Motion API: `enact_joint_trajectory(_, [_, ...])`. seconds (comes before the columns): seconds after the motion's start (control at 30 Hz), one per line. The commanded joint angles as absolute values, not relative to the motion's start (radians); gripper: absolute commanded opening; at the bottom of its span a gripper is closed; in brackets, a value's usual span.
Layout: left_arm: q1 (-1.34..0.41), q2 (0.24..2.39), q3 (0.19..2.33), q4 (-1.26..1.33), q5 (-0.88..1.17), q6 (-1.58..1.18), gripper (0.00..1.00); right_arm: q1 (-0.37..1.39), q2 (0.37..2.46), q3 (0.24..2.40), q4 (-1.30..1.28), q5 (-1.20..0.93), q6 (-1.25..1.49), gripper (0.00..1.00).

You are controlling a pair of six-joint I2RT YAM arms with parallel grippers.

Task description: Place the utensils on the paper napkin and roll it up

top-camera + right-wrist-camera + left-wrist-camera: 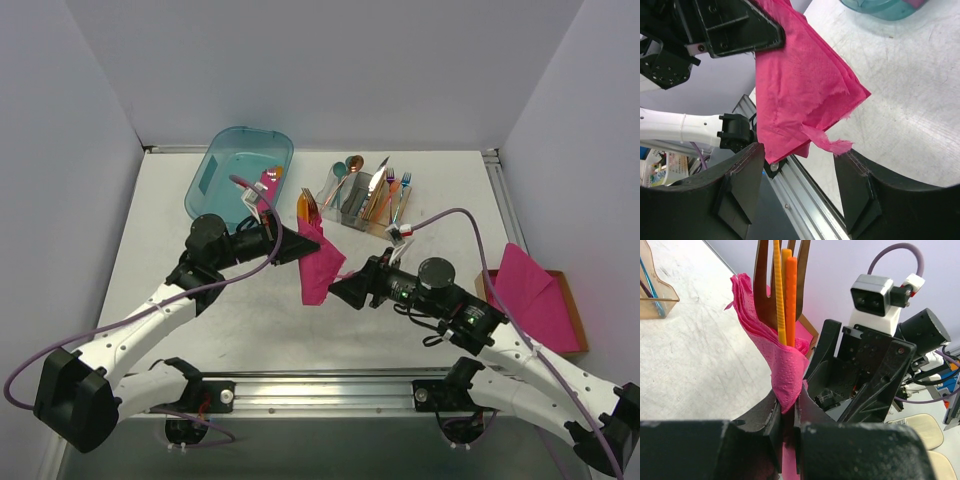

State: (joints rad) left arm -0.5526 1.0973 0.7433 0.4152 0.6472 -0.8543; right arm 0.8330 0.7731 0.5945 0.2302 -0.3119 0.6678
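Observation:
My left gripper [298, 246] is shut on the magenta paper napkin [320, 265], which is wrapped loosely around the copper-orange utensils [307, 208] and held off the table. In the left wrist view the jaws [788, 407] pinch the napkin [787, 365], with a fork and slim handles [785, 295] sticking out of its top. My right gripper [340, 288] is open at the napkin's lower end. In the right wrist view its fingers [742, 177] stand wide apart, with the napkin's torn corner [827, 142] touching the tip of the right one.
A teal bin [240, 170] stands at the back left. A clear cutlery holder [365, 195] with several teal and iridescent pieces is at back centre. A stack of pink sheets [530, 285] lies in a brown tray [572, 315] at right. The metal rail [805, 200] runs along the near edge.

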Motion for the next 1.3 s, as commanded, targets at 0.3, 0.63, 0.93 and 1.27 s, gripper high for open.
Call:
enact_joint_trajectory(0.3, [-0.549,1.074,0.752,0.494,0.660,-0.847,0.02,0.839,0.779,0.719,0.152,-0.252,0.617,0.52])
enact_joint_trajectory(0.63, [-0.549,1.058,0.776,0.387,0.635,-0.802,0.02,0.836,0.724,0.825,0.005,-0.120,0.574,0.63])
enact_joint_trajectory(0.93, [-0.549,1.077,0.773,0.393,0.633,-0.804,0.02,0.838,0.805,0.776,0.159,-0.268,0.607,0.51])
enact_joint_trajectory(1.27, [-0.551,1.078,0.767,0.402,0.641,-0.813,0.02,0.839,0.897,0.769,0.268,-0.322,0.617,0.48])
